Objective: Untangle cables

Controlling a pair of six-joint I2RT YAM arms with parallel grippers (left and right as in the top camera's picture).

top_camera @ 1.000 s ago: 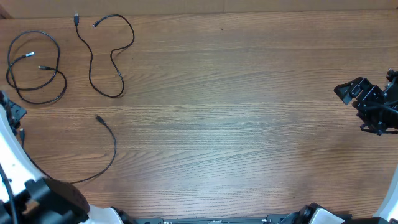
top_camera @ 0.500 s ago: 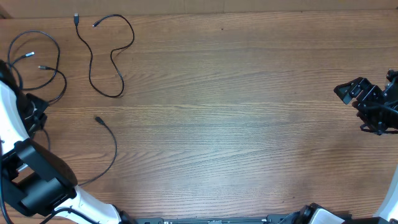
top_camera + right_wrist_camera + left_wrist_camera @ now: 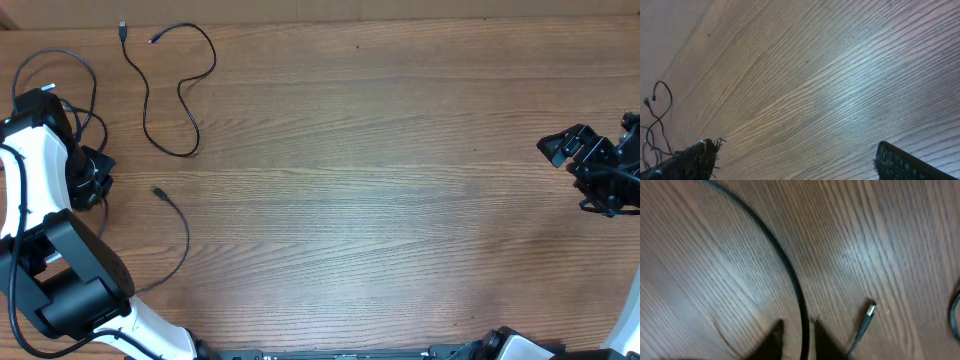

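From above, the left gripper hangs at the worktop's left edge, its arm covering part of the looped cable in the far-left corner. The snaking cable lies just right of it, and the third cable curves from its plug toward the near edge. The right gripper sits well apart at the right edge. In the left wrist view, blurred, the fingers stand slightly parted with a thin cord running between them and a plug nearby. In the right wrist view, the fingers are spread wide over bare wood, with the cables far off at the left.
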